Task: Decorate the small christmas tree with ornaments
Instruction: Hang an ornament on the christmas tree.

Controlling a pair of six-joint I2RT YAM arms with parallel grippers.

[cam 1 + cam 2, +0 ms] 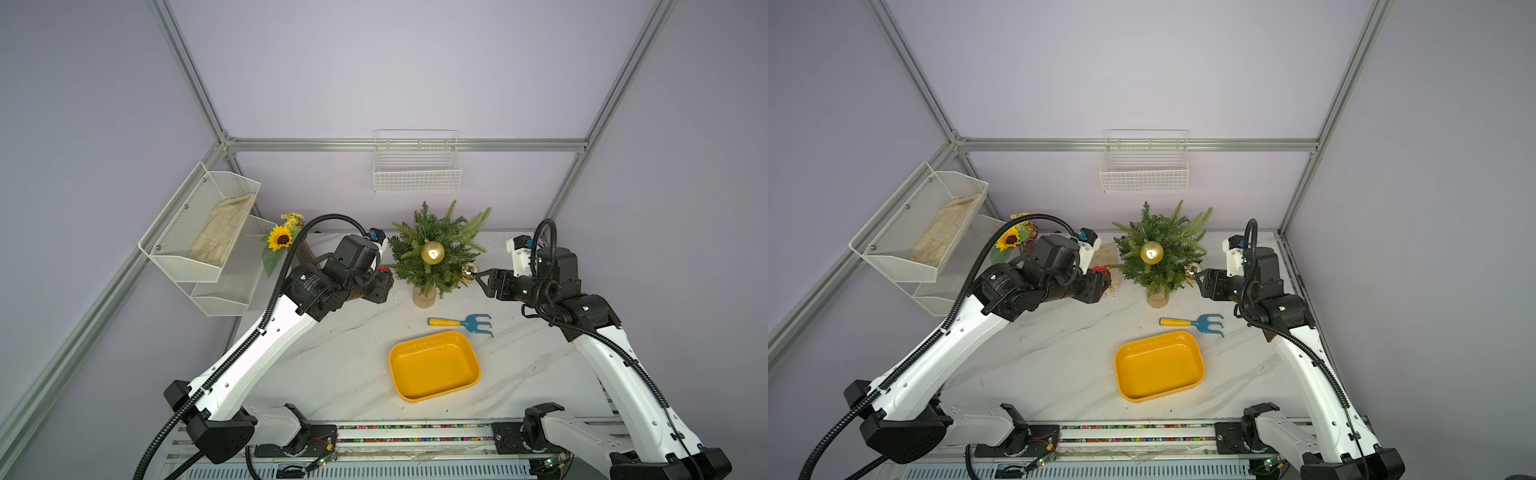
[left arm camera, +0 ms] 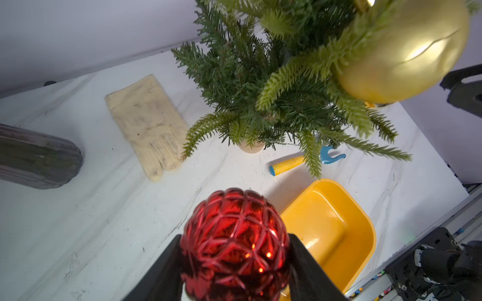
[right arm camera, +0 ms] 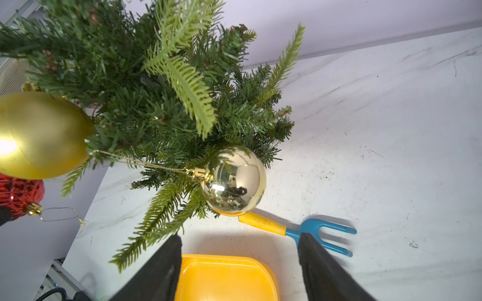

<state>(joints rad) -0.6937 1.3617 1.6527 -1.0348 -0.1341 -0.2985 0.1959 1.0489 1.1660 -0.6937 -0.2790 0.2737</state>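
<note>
The small christmas tree (image 1: 436, 232) (image 1: 1160, 226) stands on its wooden stump at the back of the table. A matte gold ornament (image 1: 432, 252) (image 2: 401, 52) hangs at its front. A shiny gold ornament (image 1: 469, 272) (image 3: 233, 179) hangs by a gold thread from a low branch on the right. My left gripper (image 2: 234, 237) (image 1: 384, 282) is shut on the faceted red ornament (image 2: 234, 242) (image 1: 1101, 272), held just left of the tree; its loop dangles below. My right gripper (image 3: 240, 235) (image 1: 478, 276) stands open and empty, close beside the shiny gold ornament.
A yellow tub (image 1: 428, 337) sits mid-table with a blue and yellow hand rake (image 1: 461, 323) behind it. A cream glove (image 2: 148, 122) lies left of the tree, near the sunflower bouquet (image 1: 280, 239) in its dark vase (image 2: 36, 156). Mesh shelves (image 1: 199, 224) flank the left; a wire basket (image 1: 417, 166) hangs behind.
</note>
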